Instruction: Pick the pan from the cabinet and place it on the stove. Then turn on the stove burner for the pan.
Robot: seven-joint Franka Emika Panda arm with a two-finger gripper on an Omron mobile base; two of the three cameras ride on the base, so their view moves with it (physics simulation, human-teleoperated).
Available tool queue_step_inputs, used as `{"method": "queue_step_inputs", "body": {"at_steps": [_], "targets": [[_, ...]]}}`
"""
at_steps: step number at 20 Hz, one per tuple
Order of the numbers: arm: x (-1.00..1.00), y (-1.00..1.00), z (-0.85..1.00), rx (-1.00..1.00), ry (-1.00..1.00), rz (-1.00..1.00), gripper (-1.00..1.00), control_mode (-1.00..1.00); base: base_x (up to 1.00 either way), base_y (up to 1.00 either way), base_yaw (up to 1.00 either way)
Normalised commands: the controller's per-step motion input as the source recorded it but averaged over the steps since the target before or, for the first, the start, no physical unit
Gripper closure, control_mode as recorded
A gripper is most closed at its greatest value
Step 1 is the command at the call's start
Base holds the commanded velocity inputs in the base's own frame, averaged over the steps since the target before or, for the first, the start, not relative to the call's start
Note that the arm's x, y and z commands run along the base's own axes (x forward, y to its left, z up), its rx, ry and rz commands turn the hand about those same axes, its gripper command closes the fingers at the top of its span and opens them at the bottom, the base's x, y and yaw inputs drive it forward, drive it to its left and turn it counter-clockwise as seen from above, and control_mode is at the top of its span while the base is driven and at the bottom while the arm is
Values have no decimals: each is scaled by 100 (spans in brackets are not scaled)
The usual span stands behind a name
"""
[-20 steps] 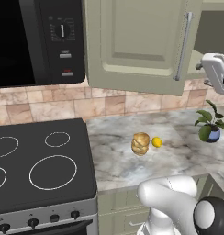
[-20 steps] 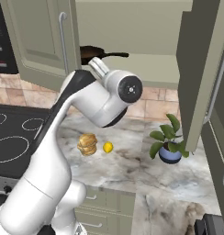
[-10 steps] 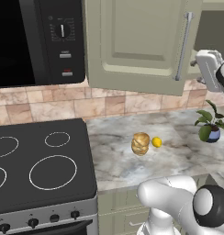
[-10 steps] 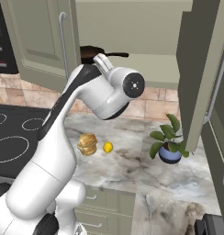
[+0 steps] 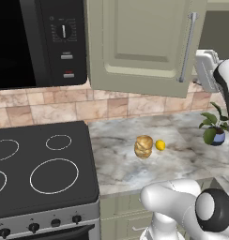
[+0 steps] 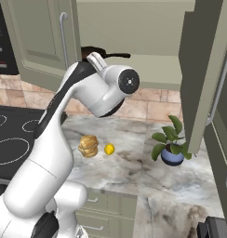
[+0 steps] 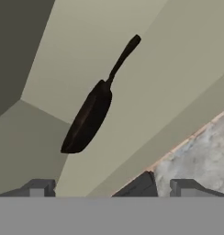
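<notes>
Your end effector (image 7: 103,187) is raised to the level of the open cabinet (image 6: 134,42) and aimed into it. In the hand view its two dark finger tips stand well apart with nothing between them, so treat it as wide and empty. It is short of the shelf edge and touches nothing.

The pan (image 7: 91,114) lies flat on the cabinet shelf, clear of the walls, with its long handle reaching toward the open right part of the shelf. In the right base view the pan (image 6: 99,52) is partly hidden behind the arm's wrist, and only the rim and handle are visible. Judge the handle as the practical grip point: it is thin enough for the fingers, and it faces the open side of the cabinet. The right door is swung fully out, which leaves the approach free.

Below, the surface (image 5: 182,154) carries a bread roll (image 5: 144,146) and a lemon (image 5: 160,145) near its middle and a potted plant (image 6: 170,145) toward its right edge. The stove (image 5: 41,168) adjoins the surface's left edge. Its large ring burner (image 5: 54,176), near the front edge, is bare and ready for the pan.
</notes>
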Motion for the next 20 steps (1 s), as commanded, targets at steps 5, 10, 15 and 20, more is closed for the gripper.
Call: {"method": "queue_step_inputs", "body": {"at_steps": [5, 10, 15, 20], "targets": [[0, 37, 0, 0, 7, 7, -100, -100, 0, 0, 0], [-22, 44, 0, 0, 2, 12, -100, -100, 0, 0, 0], [-71, 47, 0, 0, -1, 15, -100, -100, 0, 0, 0], [-64, 75, 0, 0, 0, 15, -100, -100, 0, 0, 0]]}}
